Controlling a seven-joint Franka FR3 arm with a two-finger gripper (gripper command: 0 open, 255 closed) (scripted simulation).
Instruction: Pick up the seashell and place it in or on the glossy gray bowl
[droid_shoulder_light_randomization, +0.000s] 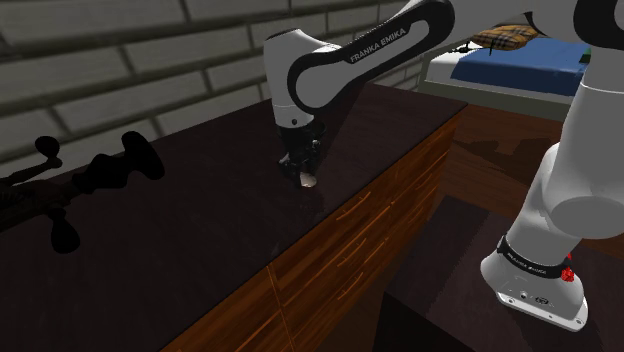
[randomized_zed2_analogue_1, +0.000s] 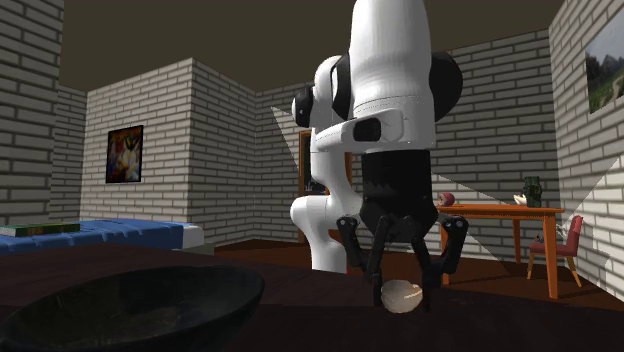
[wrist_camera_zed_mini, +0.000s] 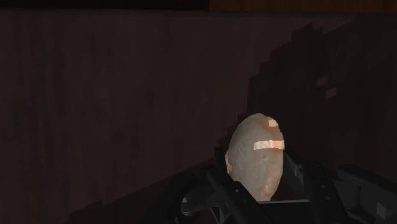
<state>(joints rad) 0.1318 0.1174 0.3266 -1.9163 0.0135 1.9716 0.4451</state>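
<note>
We record one gripper (randomized_zed2_analogue_1: 404, 293), clenched on a pale, egg-shaped seashell (randomized_zed2_analogue_1: 402, 297) gripped between its fingertips, low over the dark dresser top (droid_shoulder_light_randomization: 200, 230). We list a dark bowl (randomized_zed2_analogue_1: 200, 305), apart from the seashell, toward the second exterior view's left.

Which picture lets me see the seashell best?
The wrist view: the pale seashell looks big and close. The second exterior view shows it small, clasped in the gripper; the shoulder view shows just a pale speck at the gripper's tip.
</note>
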